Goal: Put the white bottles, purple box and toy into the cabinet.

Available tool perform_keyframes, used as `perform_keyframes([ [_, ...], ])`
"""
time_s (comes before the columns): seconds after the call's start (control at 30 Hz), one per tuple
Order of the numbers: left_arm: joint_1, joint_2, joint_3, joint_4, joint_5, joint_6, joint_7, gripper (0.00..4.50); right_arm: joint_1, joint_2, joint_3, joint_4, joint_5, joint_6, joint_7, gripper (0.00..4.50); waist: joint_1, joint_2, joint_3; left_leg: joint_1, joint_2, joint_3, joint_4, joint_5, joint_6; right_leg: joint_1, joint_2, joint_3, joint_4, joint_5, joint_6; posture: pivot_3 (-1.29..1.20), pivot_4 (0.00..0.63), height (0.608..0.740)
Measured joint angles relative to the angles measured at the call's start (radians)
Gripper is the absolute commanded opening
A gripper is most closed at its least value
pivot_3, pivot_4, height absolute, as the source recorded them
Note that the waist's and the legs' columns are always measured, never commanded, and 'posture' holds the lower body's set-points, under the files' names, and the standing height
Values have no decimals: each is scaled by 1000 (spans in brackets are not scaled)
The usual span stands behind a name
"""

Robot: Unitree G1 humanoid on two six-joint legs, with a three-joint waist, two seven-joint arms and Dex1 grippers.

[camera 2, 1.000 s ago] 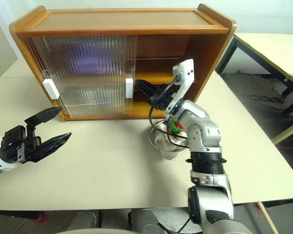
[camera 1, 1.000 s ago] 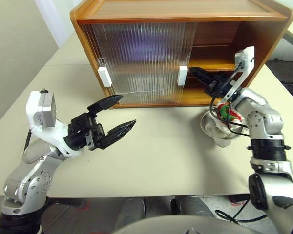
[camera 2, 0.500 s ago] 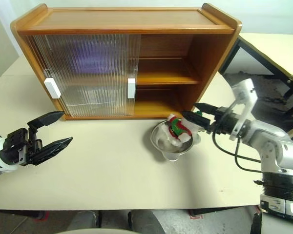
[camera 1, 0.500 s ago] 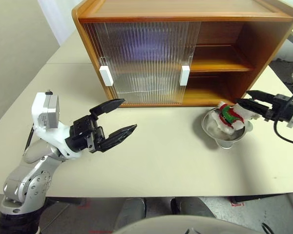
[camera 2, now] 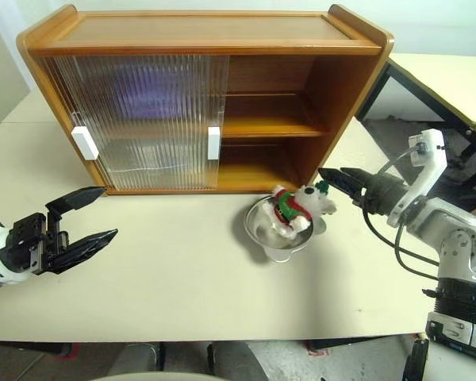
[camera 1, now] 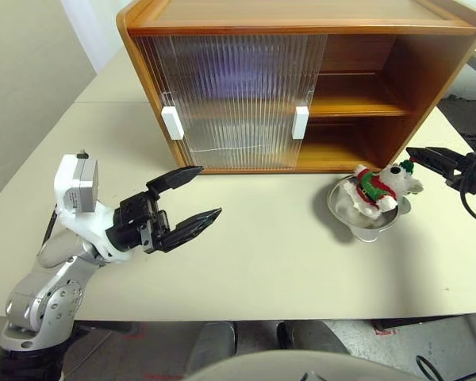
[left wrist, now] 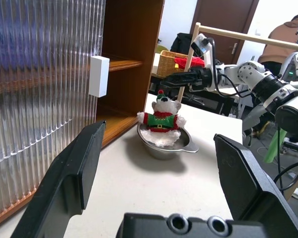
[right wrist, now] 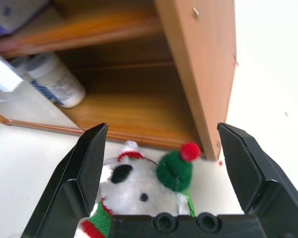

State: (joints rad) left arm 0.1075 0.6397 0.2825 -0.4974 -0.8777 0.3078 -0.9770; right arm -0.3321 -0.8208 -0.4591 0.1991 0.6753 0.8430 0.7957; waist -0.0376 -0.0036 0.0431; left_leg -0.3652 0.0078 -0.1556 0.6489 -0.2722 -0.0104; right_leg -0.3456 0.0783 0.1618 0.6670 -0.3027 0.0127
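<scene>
toy [camera 1: 378,185], a white plush bear in red-and-green scarf and hat, sits in a steel bowl [camera 1: 367,221], both pincers spread

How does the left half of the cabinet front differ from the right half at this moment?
The left half of the cabinet is covered by the ribbed translucent sliding doors with two white handles; the right half stands open, wood bare. Contents behind the doors show as blurred tints, while the right half's shelves are plainly seen. The right wrist view shows a white bottle on the lower shelf beside the door edge. Both halves share the orange-brown frame and two shelf levels.
</scene>
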Motion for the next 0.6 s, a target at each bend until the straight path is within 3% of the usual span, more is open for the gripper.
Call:
perform_keyframes([
  [0.57,-15,6,0,5,19,0,-3,4500,-17,47,-8,1,48,220,-70,4432,0,0,0,0,0,0,0,0,0,0,1,0,0,0,1,-59,52,740],
  [0.6,-17,6,0,5,18,2,0,4500,-27,64,-16,3,60,220,-74,4271,-1,0,0,0,0,0,0,0,0,0,1,0,0,0,2,-59,52,740],
])
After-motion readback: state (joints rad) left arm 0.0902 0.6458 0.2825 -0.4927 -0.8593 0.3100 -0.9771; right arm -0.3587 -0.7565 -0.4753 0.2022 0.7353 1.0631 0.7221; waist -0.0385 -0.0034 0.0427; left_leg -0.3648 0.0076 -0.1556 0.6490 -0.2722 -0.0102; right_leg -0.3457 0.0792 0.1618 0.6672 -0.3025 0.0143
